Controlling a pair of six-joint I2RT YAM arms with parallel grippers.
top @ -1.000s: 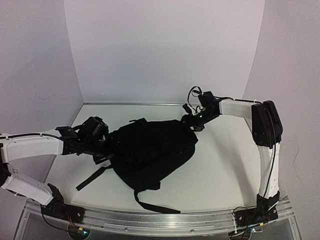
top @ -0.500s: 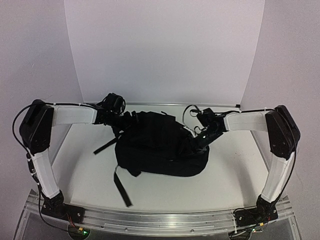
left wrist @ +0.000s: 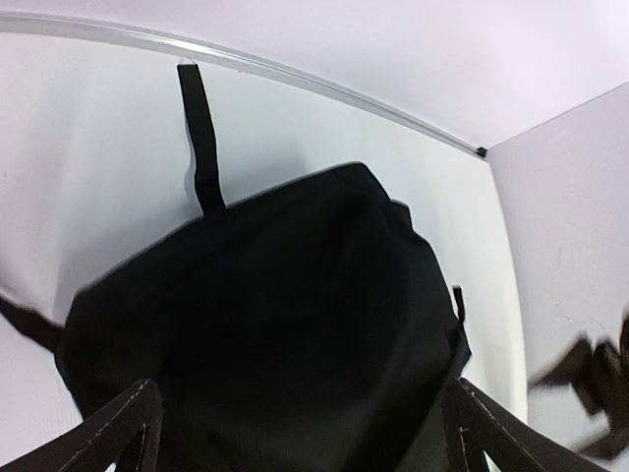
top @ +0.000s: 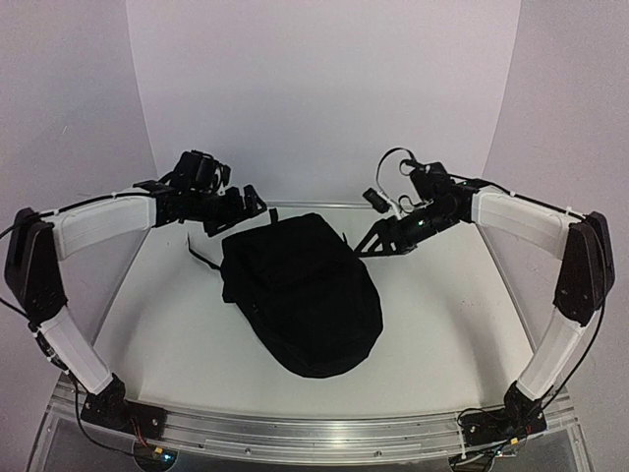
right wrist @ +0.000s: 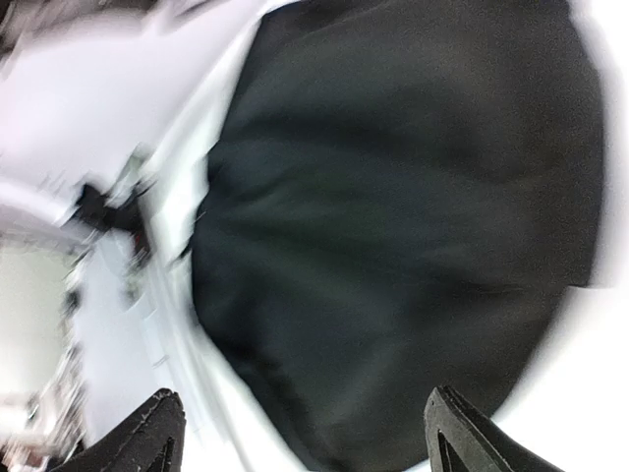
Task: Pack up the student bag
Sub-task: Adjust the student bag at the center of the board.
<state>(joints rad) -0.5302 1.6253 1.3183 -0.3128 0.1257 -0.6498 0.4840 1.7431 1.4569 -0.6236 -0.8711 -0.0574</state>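
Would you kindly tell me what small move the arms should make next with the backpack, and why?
Probably lower the left gripper to pinch the fabric at the student bag's far end. The bag lies flat on the table, apparently closed, and the right gripper, like the left, hovers open and empty over that end.

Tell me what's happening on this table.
A robot is working on packing a black student bag, which lies flat on the white table. The left hand and the right hand hover near the bag's far end, one at each side. Both are open and holding nothing.
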